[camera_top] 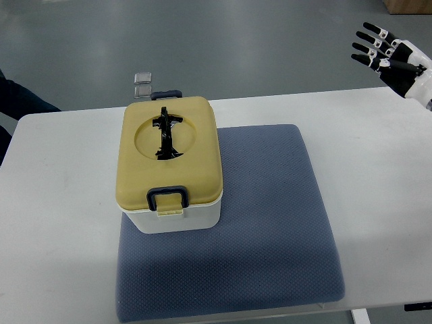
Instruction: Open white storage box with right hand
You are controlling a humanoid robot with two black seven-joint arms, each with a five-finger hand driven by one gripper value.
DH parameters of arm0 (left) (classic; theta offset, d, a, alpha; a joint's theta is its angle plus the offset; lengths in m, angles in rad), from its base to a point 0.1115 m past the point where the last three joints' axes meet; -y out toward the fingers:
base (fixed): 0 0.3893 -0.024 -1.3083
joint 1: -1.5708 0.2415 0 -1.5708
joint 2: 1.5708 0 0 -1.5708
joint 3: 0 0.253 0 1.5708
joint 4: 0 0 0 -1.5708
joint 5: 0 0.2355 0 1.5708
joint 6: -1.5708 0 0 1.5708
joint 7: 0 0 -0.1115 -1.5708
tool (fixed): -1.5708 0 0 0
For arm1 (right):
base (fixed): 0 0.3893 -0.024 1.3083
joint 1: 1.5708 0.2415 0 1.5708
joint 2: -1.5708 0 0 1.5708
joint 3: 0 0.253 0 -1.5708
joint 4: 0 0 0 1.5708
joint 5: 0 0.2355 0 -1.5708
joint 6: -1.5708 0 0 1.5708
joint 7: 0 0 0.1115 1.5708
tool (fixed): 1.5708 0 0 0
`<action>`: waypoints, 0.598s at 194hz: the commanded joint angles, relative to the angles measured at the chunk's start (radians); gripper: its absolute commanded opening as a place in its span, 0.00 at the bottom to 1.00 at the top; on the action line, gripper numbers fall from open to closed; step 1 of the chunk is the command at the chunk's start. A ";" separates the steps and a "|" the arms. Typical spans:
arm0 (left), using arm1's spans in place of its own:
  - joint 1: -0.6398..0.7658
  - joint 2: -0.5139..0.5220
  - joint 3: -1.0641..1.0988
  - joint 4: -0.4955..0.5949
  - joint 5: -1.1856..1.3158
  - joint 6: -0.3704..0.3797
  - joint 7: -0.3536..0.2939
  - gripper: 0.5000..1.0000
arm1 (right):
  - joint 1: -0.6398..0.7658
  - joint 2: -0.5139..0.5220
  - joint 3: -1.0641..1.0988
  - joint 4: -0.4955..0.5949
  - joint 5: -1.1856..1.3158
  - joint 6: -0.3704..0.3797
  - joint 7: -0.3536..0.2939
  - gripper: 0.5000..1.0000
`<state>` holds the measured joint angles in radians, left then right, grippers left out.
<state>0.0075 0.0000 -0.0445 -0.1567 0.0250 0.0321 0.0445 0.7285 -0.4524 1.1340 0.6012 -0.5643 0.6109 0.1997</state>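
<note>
Bench (61,202) is white and fills most of the frame, grey floor beyond its far edge. Blue-grey textured mat (270,223) lies flat on the bench, centre to right, its near edge close to the bench's near edge. White storage box (177,217) sits upright on the mat's left far part, its far end reaching past the mat's far edge. Box body is white, lid (199,158) is pale yellow and seated closed. Round recess in the lid top holds a black folded carry handle (166,133). Dark latch (167,196) at the near end lies down over the lid edge; a second dark latch (166,94) shows at the far end. Right hand (385,54) is up in the top-right corner, above the floor just past the bench's far right edge, well apart from the box. Black-and-white fingers (366,46) are spread and extended toward the left, nothing in its grasp. Two small clear squares (142,83) lie on the floor just beyond the box's far end. Dark sleeve-like shape (20,98) at the left edge, too cropped to identify.
</note>
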 commanded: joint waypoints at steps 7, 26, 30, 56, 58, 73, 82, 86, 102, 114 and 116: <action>0.000 0.000 0.000 0.000 0.000 0.000 0.000 1.00 | 0.000 0.000 0.001 0.002 0.000 0.000 0.000 0.86; 0.000 0.000 0.000 0.000 0.000 0.000 0.000 1.00 | 0.002 -0.009 -0.005 0.005 -0.002 0.000 0.000 0.86; 0.000 0.000 0.000 0.000 0.000 0.000 0.000 1.00 | 0.002 -0.014 -0.008 0.005 0.000 0.000 0.000 0.86; 0.000 0.000 0.000 0.000 0.001 0.000 0.000 1.00 | 0.008 -0.023 -0.017 0.009 0.000 0.000 0.001 0.86; 0.000 0.000 0.000 0.000 0.000 0.000 0.000 1.00 | 0.011 -0.025 -0.017 0.009 0.000 0.000 0.001 0.86; 0.000 0.000 0.000 0.000 0.000 0.000 0.000 1.00 | 0.026 -0.028 -0.020 0.009 -0.002 0.000 0.001 0.86; 0.000 0.000 0.000 0.000 0.000 0.000 0.000 1.00 | 0.032 -0.029 -0.023 0.009 -0.002 0.000 0.001 0.86; 0.000 0.000 0.000 0.000 0.000 0.000 0.000 1.00 | 0.032 -0.031 -0.028 0.011 -0.002 0.000 0.001 0.86; 0.000 0.000 0.000 0.000 0.000 0.000 0.000 1.00 | 0.055 -0.054 -0.056 0.014 0.000 0.000 0.003 0.86; 0.000 0.000 0.000 0.000 0.000 0.000 0.000 1.00 | 0.081 -0.071 -0.095 0.015 0.000 0.000 0.009 0.86; 0.000 0.000 0.000 0.000 0.000 0.000 0.000 1.00 | 0.086 -0.074 -0.105 0.015 0.001 0.000 0.012 0.86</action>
<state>0.0077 0.0000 -0.0445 -0.1564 0.0245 0.0322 0.0445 0.7792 -0.5017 1.0820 0.6149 -0.5660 0.6109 0.2027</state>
